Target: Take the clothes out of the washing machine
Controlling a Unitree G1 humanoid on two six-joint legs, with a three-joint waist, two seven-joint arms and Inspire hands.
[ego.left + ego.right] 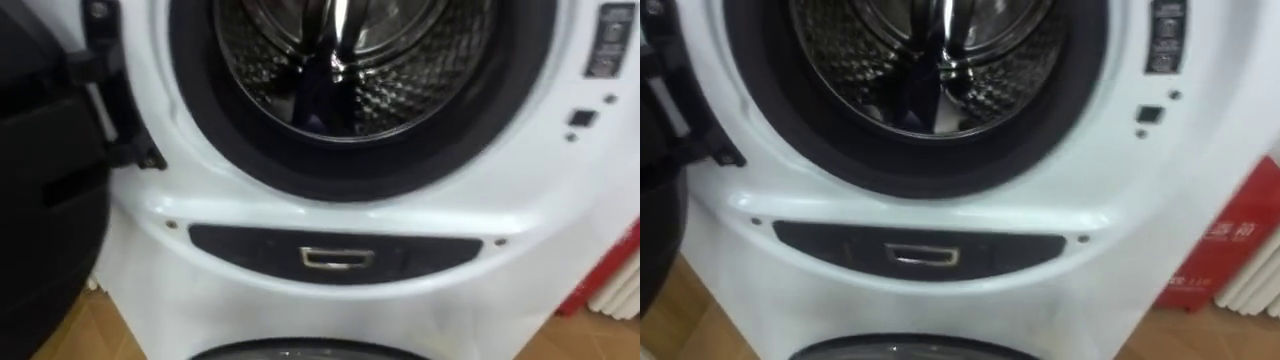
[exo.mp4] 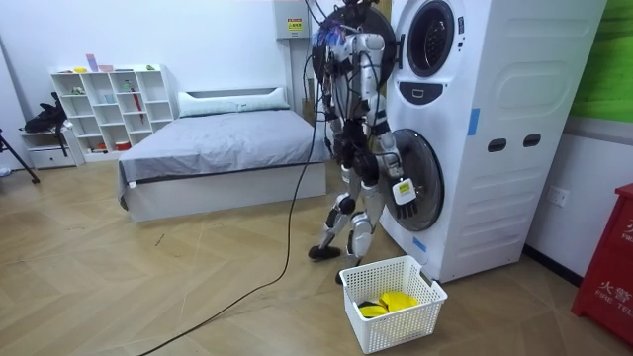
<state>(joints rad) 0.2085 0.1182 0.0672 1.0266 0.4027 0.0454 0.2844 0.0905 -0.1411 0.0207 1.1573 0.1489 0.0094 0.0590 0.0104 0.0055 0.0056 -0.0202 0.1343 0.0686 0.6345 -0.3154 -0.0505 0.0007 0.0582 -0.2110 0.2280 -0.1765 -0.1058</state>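
A bedroom with a wooden floor [image 2: 148, 287], a grey bed [image 2: 227, 148] at centre left of the room view and a white shelf [image 2: 109, 104] at far left. The stacked white washing machine [image 2: 485, 148] fills the right of the frame, and the robot stands close against its front. In the eye views the upper drum [image 1: 400, 90] is open at the top of the frame, with its dark door [image 1: 50, 200] swung to the left. A dark bluish shape [image 1: 318, 100], possibly clothing, lies low in the drum. A white basket [image 2: 381, 331] holding yellow items [image 2: 386, 302] sits on the floor at lower centre. The right hand [image 2: 401, 190] hangs by the lower door; its fingers are open.
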